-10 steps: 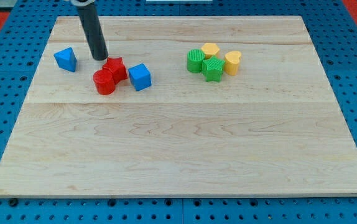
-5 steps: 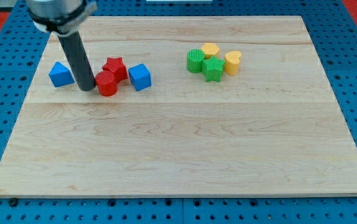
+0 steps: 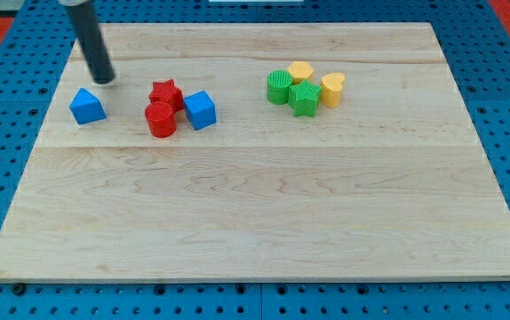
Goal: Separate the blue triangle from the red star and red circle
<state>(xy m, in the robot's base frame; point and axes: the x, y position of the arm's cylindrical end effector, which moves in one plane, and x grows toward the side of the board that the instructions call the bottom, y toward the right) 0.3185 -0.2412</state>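
Note:
The blue triangle [image 3: 87,107] lies near the board's left edge, apart from the others. The red star [image 3: 165,93] and the red circle [image 3: 160,120] touch each other to its right, with a gap of bare wood between them and the triangle. A blue cube [image 3: 200,109] sits against the red star's right side. My tip [image 3: 103,80] stands just above and slightly right of the blue triangle, not touching it, and left of the red star.
A cluster of a green circle [image 3: 279,87], a green star [image 3: 305,99], a yellow hexagon-like block [image 3: 301,71] and a yellow heart [image 3: 331,89] sits at the upper right. The wooden board [image 3: 255,222] rests on a blue pegboard.
My tip moved from beside the red circle up and to the left, to above the blue triangle. The red circle has shifted slightly right. The triangle stays near the left edge.

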